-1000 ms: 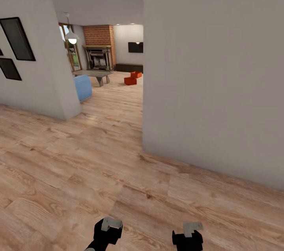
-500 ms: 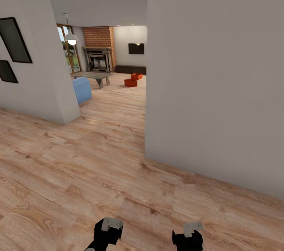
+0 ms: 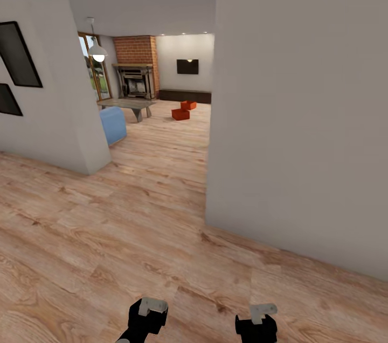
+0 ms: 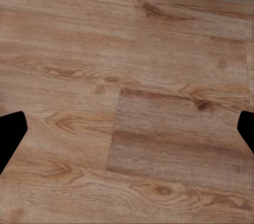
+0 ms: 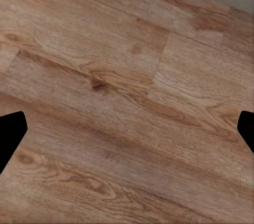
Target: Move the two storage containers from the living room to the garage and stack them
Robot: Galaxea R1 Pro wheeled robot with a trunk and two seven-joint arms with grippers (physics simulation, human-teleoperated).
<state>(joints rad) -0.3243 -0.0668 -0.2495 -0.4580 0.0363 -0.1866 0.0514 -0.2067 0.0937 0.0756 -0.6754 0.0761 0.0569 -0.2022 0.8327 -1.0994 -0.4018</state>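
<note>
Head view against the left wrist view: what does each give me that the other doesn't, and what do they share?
Head view alone: the two storage containers far off on the living room floor, near the brick fireplace, the blue sofa, the wall TV and a grey wall close on the right. Left wrist view alone: the left hand with fingers spread wide, nothing between them, over bare planks. Shared: the light wood-plank floor.

Head view: looked forward and down a hallway toward the distant living room. Wrist views: faced close wood-plank floor, shared with head view.
</note>
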